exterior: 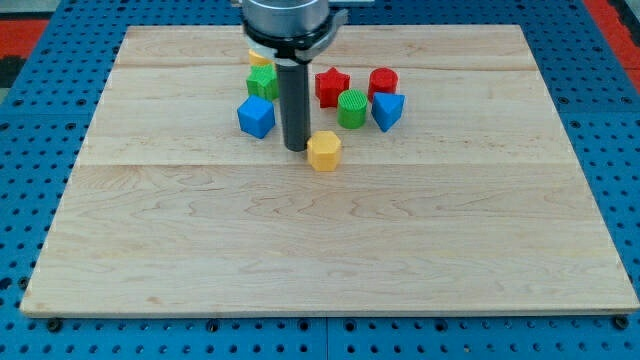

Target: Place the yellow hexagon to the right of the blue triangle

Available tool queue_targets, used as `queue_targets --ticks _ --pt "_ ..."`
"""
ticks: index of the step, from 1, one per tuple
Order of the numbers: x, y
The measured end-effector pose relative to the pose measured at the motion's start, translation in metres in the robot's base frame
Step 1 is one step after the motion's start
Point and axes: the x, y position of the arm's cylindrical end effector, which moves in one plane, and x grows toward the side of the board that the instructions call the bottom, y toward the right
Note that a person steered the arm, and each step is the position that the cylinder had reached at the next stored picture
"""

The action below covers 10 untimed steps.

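The yellow hexagon [324, 151] lies on the wooden board a little above the view's centre. The blue triangle [387, 110] sits up and to its right, next to a green cylinder [352, 108]. My tip [295, 148] rests on the board just left of the yellow hexagon, touching or nearly touching its left side. The rod rises straight up from there and hides part of what lies behind it.
A blue cube [256, 117] lies left of the rod. A green block [263, 81] and a yellow block [259, 57] sit above it. A red star [331, 86] and a red cylinder [383, 82] sit behind the green cylinder. The board [320, 250] rests on a blue pegboard.
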Motion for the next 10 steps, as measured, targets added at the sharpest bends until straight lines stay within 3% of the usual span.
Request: queue_targets --ticks 2,4,8,10 --pt "0.0 0.033" --pt "0.002 -0.044" --pt "0.039 -0.043" --pt "0.035 0.024"
